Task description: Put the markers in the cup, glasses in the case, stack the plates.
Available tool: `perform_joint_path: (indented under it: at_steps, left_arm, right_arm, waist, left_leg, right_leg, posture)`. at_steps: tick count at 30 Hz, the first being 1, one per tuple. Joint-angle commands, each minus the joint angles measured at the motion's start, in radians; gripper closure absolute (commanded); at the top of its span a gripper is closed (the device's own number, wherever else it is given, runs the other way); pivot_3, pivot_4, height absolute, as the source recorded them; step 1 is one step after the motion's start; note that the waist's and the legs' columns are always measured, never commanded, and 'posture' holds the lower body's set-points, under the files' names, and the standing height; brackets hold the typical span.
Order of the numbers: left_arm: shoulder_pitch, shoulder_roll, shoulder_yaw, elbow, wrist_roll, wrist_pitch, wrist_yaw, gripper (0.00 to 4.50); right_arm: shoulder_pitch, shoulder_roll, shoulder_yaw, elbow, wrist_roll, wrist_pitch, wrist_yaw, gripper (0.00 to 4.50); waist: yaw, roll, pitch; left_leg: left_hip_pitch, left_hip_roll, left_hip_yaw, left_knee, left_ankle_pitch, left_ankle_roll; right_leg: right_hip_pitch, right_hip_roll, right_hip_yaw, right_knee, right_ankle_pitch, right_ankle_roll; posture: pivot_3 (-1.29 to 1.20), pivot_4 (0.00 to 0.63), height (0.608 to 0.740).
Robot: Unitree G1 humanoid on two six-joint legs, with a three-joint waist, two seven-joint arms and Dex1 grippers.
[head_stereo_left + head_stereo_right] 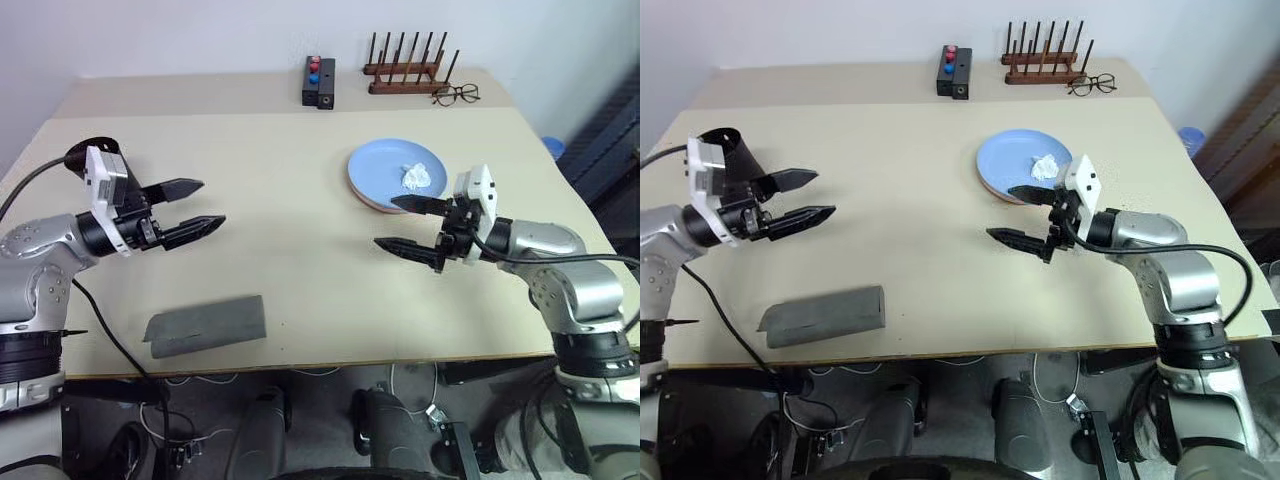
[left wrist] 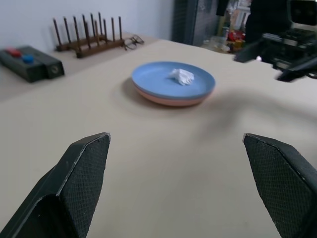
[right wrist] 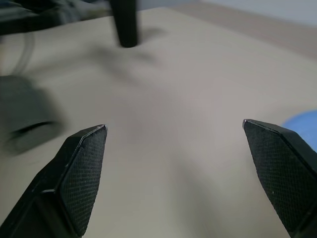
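since the blue plate (image 1: 395, 172) already sits on the pink one at the desk's (image 1: 290, 270) far right, and the case (image 1: 205, 324) lies shut near its front edge, left pincer (image 1: 196, 207) and right pincer (image 1: 403, 224) hover wide open, empty.

Even, soft overhead light, faint shadows on the table (image 1: 300, 250); right wrist view motion-blurred, background unfocused.
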Motion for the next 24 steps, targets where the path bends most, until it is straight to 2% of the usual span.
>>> perform_joint_path:
  at_steps: [1, 8, 15, 24]
  left_arm:
    - [0.022, 0.018, 0.061, -0.036, -0.041, 0.005, -0.003, 0.00]
    - [0.042, -0.007, 0.053, -0.067, -0.061, 0.002, 0.009, 0.00]
    - [0.137, -0.029, 0.067, -0.114, -0.067, -0.082, -0.063, 0.00]
    - [0.246, -0.018, 0.071, -0.131, -0.068, -0.131, -0.124, 0.00]
  right_arm:
    - [0.007, -0.054, -0.049, -0.113, 0.085, 0.087, 0.004, 0.03]
    - [0.013, -0.123, -0.095, -0.122, 0.104, 0.068, 0.036, 0.03]
    - [0.123, -0.209, -0.131, -0.168, 0.073, -0.059, 0.132, 0.03]
    - [0.123, -0.211, -0.146, -0.154, 0.082, -0.153, 0.192, 0.03]
  waist:
    - [0.000, 0.000, 0.000]
    - [0.007, 0.000, 0.000]
    - [0.007, 0.000, 0.000]
    - [0.006, 0.000, 0.000]
  left_leg:
    - [0.000, 0.000, 0.000, 0.000, 0.000, 0.000]
    - [-0.001, 0.000, 0.000, 0.000, 0.000, 0.000]
    - [-0.003, 0.000, 0.001, -0.002, 0.000, 0.000]
    - [-0.002, 0.001, 0.002, -0.001, -0.001, 0.000]
  right_leg:
    - [0.000, 0.000, 0.000, 0.000, 0.000, 0.000]
    - [0.001, 0.000, 0.000, -0.005, 0.001, -0.002]
    - [0.002, 0.000, 0.000, -0.010, 0.001, -0.001]
    - [0.002, 0.000, 0.000, -0.011, 0.003, -0.003]
  posture:
    - [0.00, 0.150, 0.740]
    - [0.00, 0.150, 0.740]
    - [0.00, 0.150, 0.740]
    - [0.00, 0.150, 0.740]
